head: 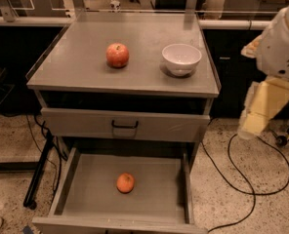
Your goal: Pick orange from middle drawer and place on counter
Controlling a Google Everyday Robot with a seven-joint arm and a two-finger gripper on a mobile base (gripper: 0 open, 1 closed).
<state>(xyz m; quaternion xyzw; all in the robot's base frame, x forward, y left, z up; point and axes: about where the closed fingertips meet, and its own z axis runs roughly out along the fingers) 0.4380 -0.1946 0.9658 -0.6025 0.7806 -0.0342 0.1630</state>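
Observation:
The orange (125, 183) lies on the bare floor of the middle drawer (154, 199), which is pulled open at the bottom of the view. The counter (86, 67) is the grey top of the cabinet above it. It carries a red-yellow apple (117, 55) and a white bowl (181, 58). My gripper (256, 117) hangs pale yellow from the white arm (283, 43) at the right edge. It is to the right of the cabinet, well above and right of the orange, and holds nothing that I can see.
A closed drawer front with a black handle (125, 125) sits above the open drawer. A black cable (242, 179) loops on the speckled floor at the right. A black stand leg (37, 179) leans at the left. A rail (27, 20) runs behind the counter.

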